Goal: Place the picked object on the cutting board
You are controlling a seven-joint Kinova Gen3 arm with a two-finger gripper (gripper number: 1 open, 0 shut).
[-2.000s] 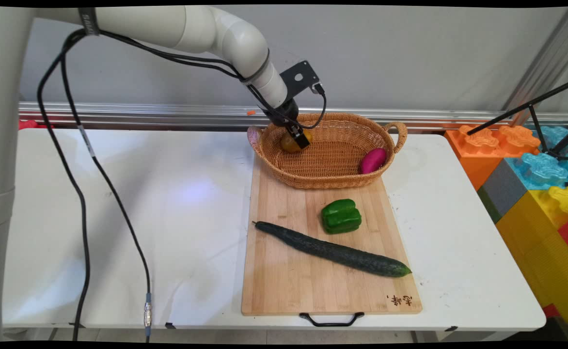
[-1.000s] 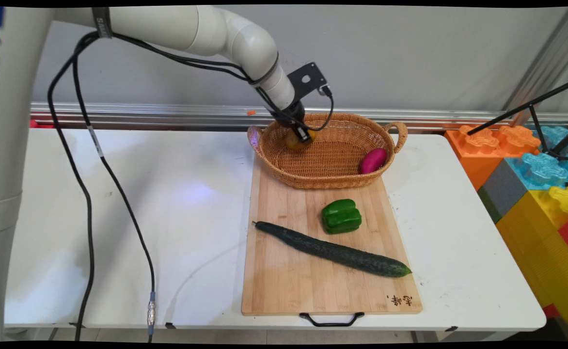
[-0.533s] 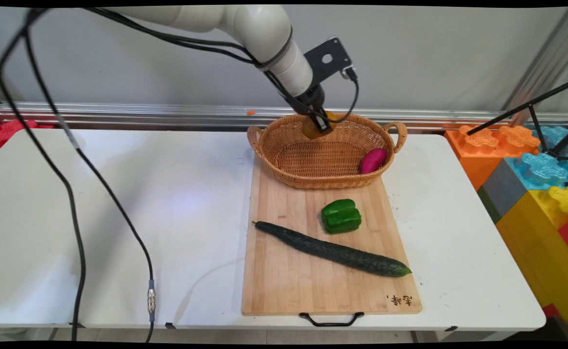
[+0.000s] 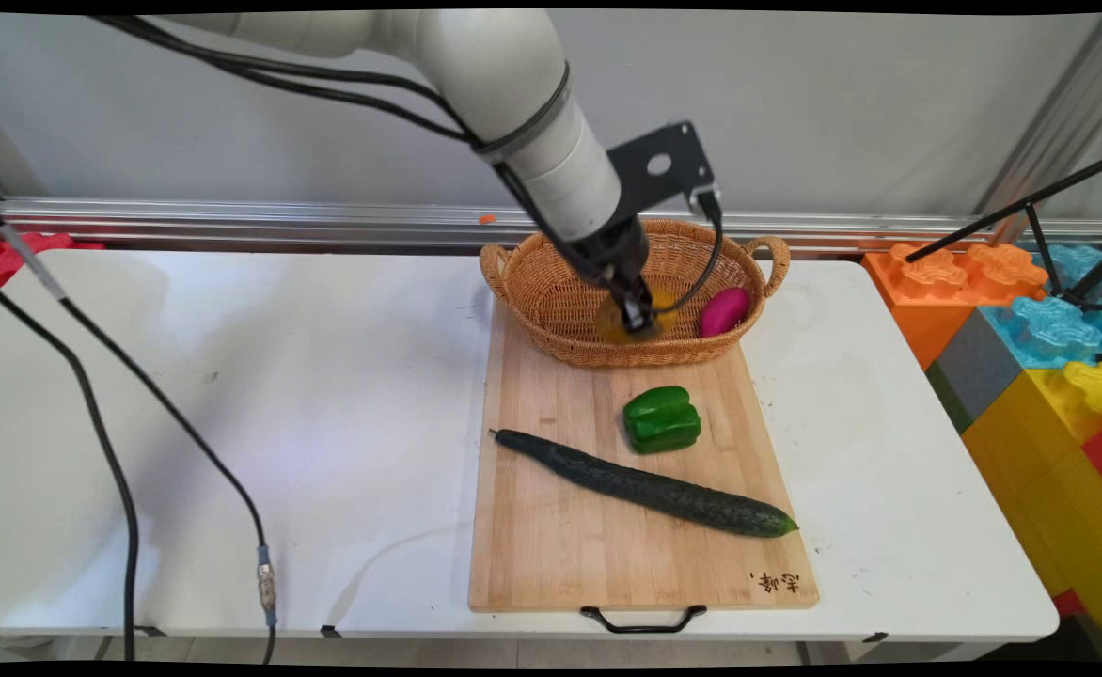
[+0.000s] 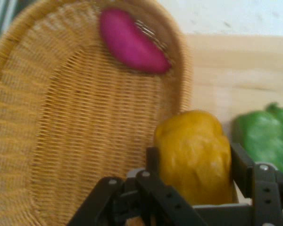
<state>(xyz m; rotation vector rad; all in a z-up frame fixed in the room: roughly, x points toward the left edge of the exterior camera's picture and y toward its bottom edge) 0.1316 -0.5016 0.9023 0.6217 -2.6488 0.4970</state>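
Four loose items on a white counter [image 4: 231,423], listed from the upper centre of the main view downward. Item one: a yellow-orange lumpy fruit or vegetable [image 5: 195,155], clamped between the two black fingers [image 5: 153,162] of the end effector [image 4: 638,318]; in the main view only a sliver of it shows behind the black linkage, and its kind cannot be told. It sits above the near middle part of a woven wicker basket [image 4: 542,301] with two loop handles, and whether it touches the basket floor is hidden. Item two: a magenta oval vegetable [image 4: 723,311], lying inside the basket against its right wall, apart from the held item. Item three: a green bell pepper [image 4: 662,419], on a bamboo cutting board [image 4: 551,545] just below the basket; in the hand view it is cut off at the right edge. Item four: a long dark cucumber [image 4: 645,487], laid diagonally across the board below the pepper, apart from it. The basket's near part rests on the board's far end. Burnt characters in the board's lower right corner are too small to read. Coloured toy blocks [image 4: 1040,329] stand at the frame's right edge, partly cut off.
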